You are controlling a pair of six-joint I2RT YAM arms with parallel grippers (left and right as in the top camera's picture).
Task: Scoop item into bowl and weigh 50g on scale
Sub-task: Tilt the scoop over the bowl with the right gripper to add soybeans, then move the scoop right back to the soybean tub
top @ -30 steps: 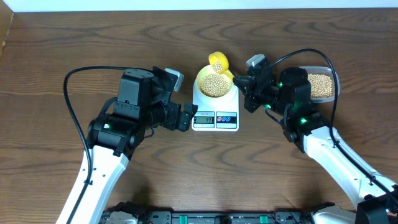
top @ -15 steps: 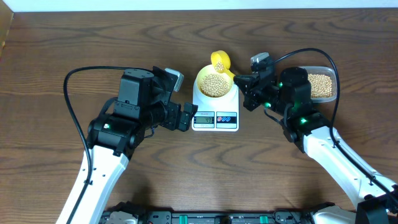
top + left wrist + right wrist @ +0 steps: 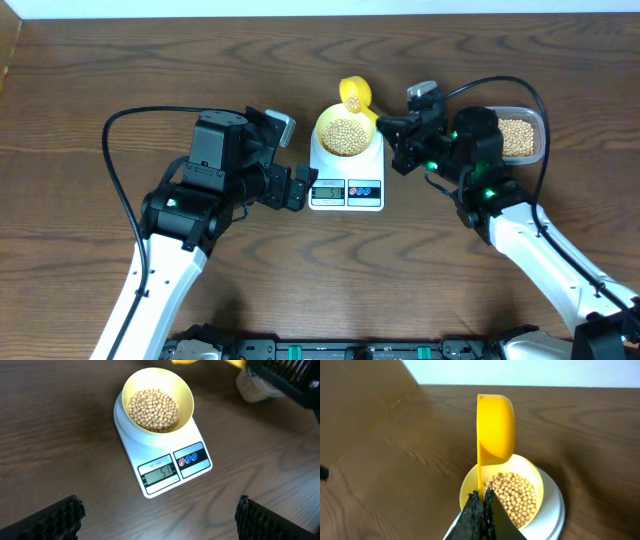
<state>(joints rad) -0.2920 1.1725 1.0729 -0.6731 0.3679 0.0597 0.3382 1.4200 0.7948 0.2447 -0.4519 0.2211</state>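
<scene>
The pale yellow bowl stands on the white scale, filled with beige beans. From the left wrist, the beans lie in the bowl and the scale display reads 51. My right gripper is shut on the thin handle of a yellow scoop, whose cup hangs over the bowl's far rim with a few beans in it. In the right wrist view the scoop is turned on its side above the bowl, with the gripper pinching its handle. My left gripper stands open just left of the scale.
A clear plastic tub with more beans sits at the right, behind my right arm. A corner of the tub shows in the left wrist view. The brown wooden table ends at a white strip along the far edge.
The scoop's cup has shifted slightly away from the bowl toward the table's far side, and my right wrist has turned a little. The left arm has not moved.
</scene>
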